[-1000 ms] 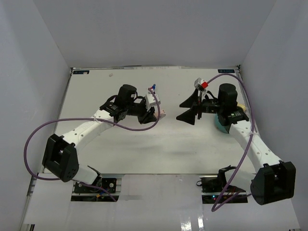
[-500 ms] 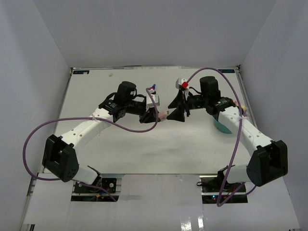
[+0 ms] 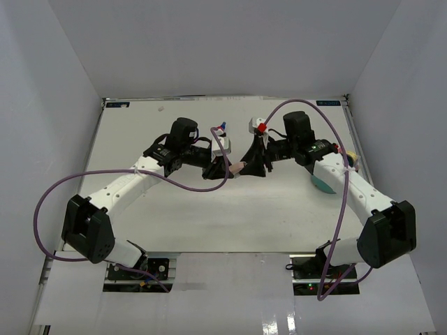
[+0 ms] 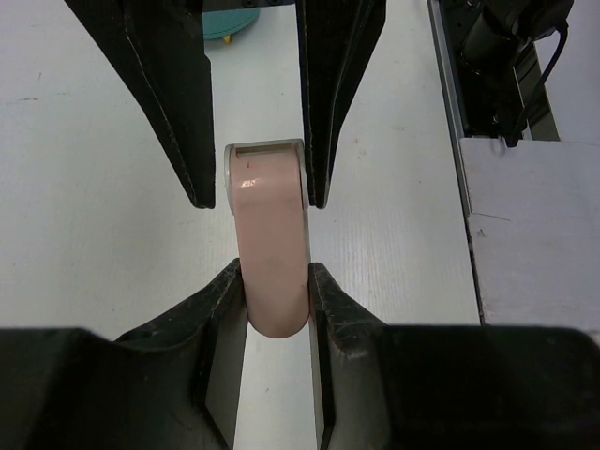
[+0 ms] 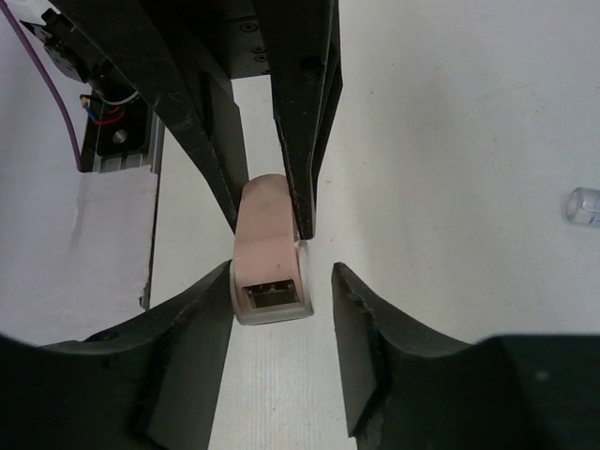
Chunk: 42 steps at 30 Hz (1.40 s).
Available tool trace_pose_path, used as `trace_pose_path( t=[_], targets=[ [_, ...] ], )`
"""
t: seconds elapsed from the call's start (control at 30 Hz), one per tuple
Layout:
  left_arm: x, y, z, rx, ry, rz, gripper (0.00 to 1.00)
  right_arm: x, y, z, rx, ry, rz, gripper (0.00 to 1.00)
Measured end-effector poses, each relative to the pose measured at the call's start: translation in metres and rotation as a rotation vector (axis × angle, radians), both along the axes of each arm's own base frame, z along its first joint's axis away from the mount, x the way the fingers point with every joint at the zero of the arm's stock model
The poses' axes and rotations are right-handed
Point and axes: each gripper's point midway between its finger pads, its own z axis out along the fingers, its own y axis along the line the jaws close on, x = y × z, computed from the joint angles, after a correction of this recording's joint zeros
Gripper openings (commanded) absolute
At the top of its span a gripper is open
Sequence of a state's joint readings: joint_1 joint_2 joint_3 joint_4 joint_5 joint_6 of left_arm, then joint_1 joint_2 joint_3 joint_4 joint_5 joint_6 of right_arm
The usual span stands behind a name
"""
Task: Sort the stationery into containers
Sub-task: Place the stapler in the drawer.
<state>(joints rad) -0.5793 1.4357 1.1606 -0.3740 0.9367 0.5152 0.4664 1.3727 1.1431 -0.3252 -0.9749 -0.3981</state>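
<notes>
A pinkish eraser block point(image 3: 239, 167) hangs above the middle of the table. My left gripper point(image 3: 229, 168) is shut on one end of it. The left wrist view shows the eraser point(image 4: 270, 246) squeezed between both fingers. My right gripper point(image 3: 247, 165) faces it from the right, jaws round the block's other end. In the right wrist view one finger point(image 5: 211, 309) touches the eraser point(image 5: 269, 246), and a gap remains before the other finger point(image 5: 361, 319). The teal container point(image 3: 322, 183) lies partly hidden under my right arm.
A small clear bottle point(image 5: 582, 205) lies on the table beyond the grippers; from above a blue marker point(image 3: 222, 128) shows on the left wrist. The teal bowl's edge point(image 4: 230, 21) shows behind the right fingers. The table's near edge and base hardware point(image 4: 506, 56) are close by.
My right arm has swung left from near the teal bowl to the eraser, and its jaws have narrowed round the block. The left arm has risen a little and moved slightly sideways; its hold has not changed.
</notes>
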Motion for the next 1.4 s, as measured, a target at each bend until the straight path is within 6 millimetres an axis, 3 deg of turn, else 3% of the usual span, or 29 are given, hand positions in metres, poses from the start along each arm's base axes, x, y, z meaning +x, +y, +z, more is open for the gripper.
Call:
trace_pose_path(
  t=[0.17,0.27,0.37,0.4,0.43,0.57,0.63,0.77,0.9,1.1,1.23,1.4],
  targets=[
    [0.000,0.000,-0.003,0.006,0.016,0.002,0.27,-0.004,0.001,-0.002,-0.007,0.001,0.015,0.25],
    [0.000,0.000,-0.006,0.009,0.031,0.000,0.36,-0.004,-0.001,-0.005,-0.018,0.004,0.010,0.08],
    [0.000,-0.001,-0.006,0.009,0.034,0.002,0.57,-0.003,-0.001,-0.007,-0.030,0.003,-0.002,0.08],
    [0.000,-0.001,-0.006,0.011,0.037,0.005,0.70,-0.001,-0.002,-0.009,-0.041,0.001,-0.015,0.08],
    [0.000,-0.001,-0.006,0.012,0.039,0.009,0.76,0.002,-0.004,-0.011,-0.053,0.000,-0.032,0.08],
    [0.005,0.000,-0.008,0.027,0.065,0.058,0.94,0.017,-0.015,-0.023,-0.137,0.002,-0.150,0.08],
    [0.011,0.001,-0.009,0.038,0.073,0.103,0.98,0.025,-0.025,-0.027,-0.190,-0.008,-0.231,0.08],
    [0.031,0.004,-0.013,0.058,0.084,0.235,0.98,0.044,-0.059,-0.032,-0.298,-0.051,-0.453,0.08],
    [0.054,0.015,-0.019,0.097,0.112,0.422,0.98,0.060,-0.105,-0.033,-0.398,-0.072,-0.693,0.08],
    [0.082,0.047,-0.034,0.147,0.151,0.699,0.98,0.076,-0.179,-0.048,-0.596,-0.069,-1.023,0.08],
    [0.085,0.073,-0.047,0.178,0.154,0.822,0.98,0.072,-0.205,-0.050,-0.690,-0.084,-1.112,0.08],
    [0.093,0.090,-0.049,0.194,0.112,0.921,0.98,0.065,-0.228,-0.048,-0.782,-0.137,-1.162,0.08]
  ],
)
